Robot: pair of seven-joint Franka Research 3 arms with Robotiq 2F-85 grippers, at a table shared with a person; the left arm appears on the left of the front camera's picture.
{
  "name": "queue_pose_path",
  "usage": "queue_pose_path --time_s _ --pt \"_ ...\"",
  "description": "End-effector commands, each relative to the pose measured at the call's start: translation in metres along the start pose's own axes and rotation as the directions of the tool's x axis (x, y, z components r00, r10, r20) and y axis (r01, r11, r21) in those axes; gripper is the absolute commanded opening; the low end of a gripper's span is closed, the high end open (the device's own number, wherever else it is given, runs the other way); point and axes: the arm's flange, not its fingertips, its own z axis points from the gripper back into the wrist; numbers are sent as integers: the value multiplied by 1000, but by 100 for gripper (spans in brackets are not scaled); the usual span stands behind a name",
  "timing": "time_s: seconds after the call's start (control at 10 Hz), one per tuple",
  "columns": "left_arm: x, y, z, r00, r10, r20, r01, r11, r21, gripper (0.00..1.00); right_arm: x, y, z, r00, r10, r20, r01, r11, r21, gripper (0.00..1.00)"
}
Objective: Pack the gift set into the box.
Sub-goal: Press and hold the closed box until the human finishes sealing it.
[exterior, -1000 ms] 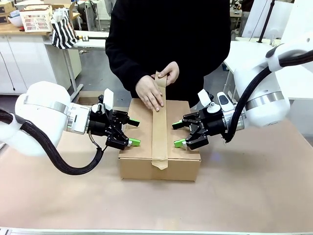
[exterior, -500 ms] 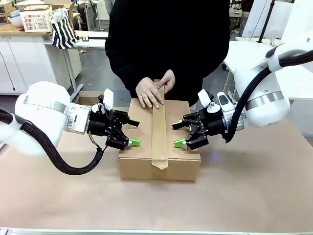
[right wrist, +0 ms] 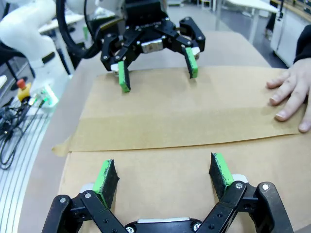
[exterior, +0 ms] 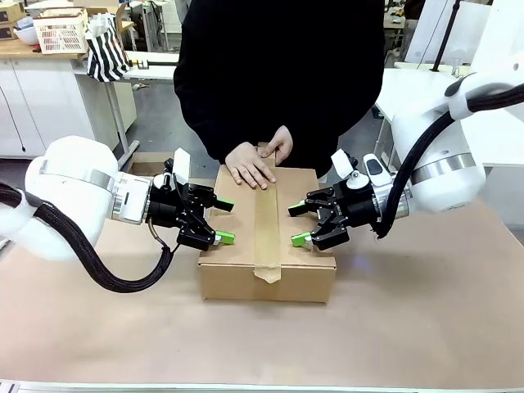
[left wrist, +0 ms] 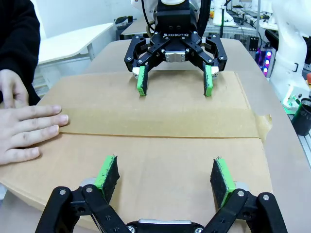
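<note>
Lying between the two wide-open grippers, left gripper and right gripper, the large brown corrugated cardboard box runs its taped seam toward the person's hand.

Your left black two-finger gripper with green pads is level, jaws spread wide, pointing inward. Your right black two-finger gripper with green pads mirrors it, equally spread, facing it. The person's hand lies flat, fingers extended, at the far end of the box.

Striped bag, white basket bkgd.
</note>
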Motion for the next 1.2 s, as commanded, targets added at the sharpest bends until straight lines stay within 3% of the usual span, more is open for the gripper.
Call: queue_pose_path --time_s 0.0,1.1 --pt "-2 -3 1 1000 -10 -10 10 1000 -7 100 -1 1 -1 1000 -3 -3 3 1000 -6 100" --pt "-2 -3 1 1000 -10 -10 10 1000 -7 100 -1 1 -1 1000 -3 -3 3 1000 -6 100"
